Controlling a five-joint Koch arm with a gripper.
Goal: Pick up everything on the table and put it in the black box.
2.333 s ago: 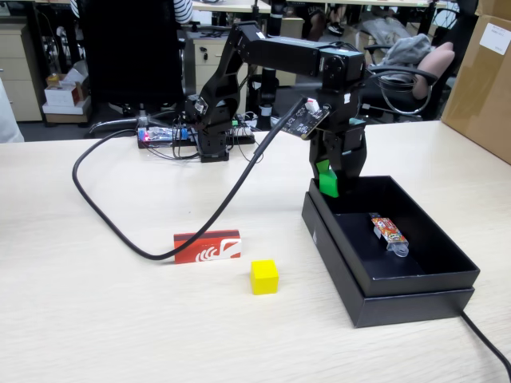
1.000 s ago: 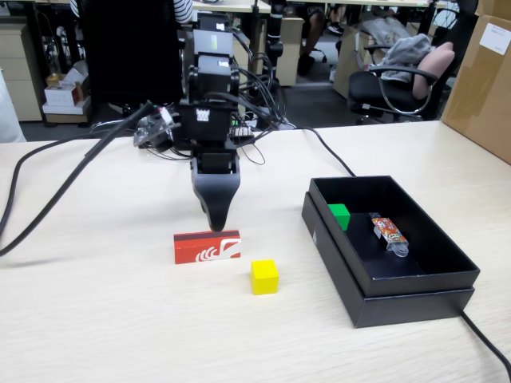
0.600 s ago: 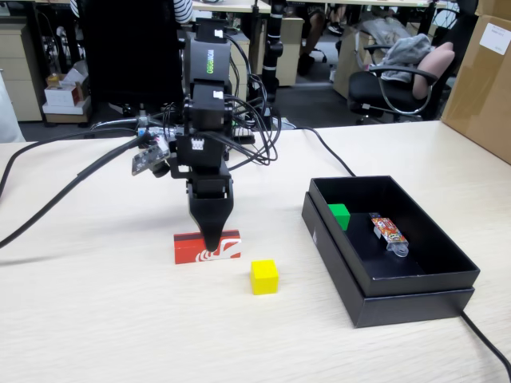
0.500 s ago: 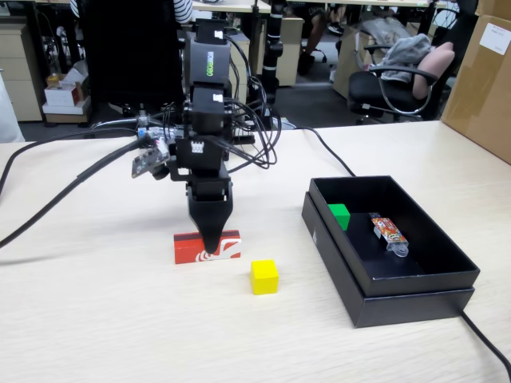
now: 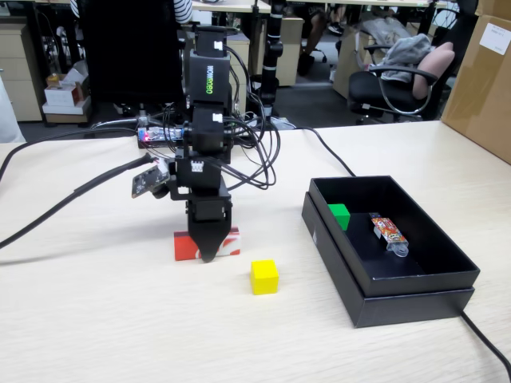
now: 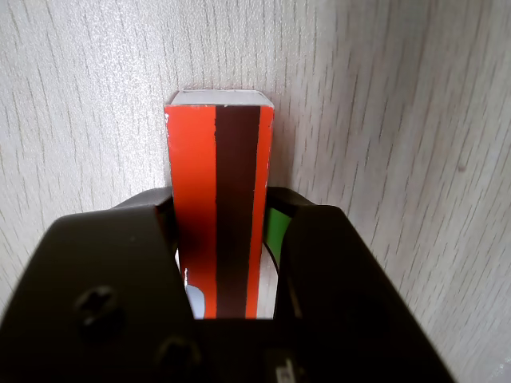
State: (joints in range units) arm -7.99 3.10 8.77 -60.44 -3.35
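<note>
While my tool point(image 5: 207, 257) points straight down at the counter point(image 5: 104, 319), its jaws straddle the red-orange packet point(image 6: 217, 215) in the wrist view, touching it on both sides, so I read it as clamped on the packet. The packet stands on its long edge on the counter. The yellow cube point(image 5: 264, 276) sits near it, toward the black box point(image 5: 415, 299). Inside that box I see the green cube point(image 5: 339, 215) and a candy wrapper point(image 5: 389, 231).

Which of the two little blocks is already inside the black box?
The green block. It sits inside the black box, near the candy. The yellow block lies on the table.
</note>
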